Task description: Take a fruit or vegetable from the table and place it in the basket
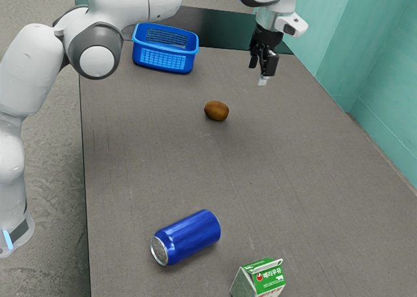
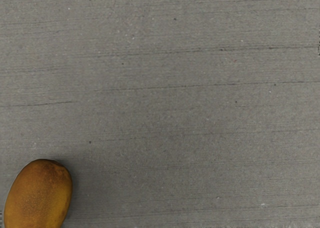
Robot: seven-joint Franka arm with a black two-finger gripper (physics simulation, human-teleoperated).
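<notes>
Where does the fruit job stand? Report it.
Done: neither pick nor place; the brown fruit lies on the table. In hand: nothing visible; the gripper hovers apart from it. Left: grasp, lift and set it in the blue basket.

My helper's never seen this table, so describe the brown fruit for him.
On the gray table, find the blue basket. The fruit lies roughly between it and the blue can. It's a small brown oval, unlike the shiny can and boxy carton.
</notes>
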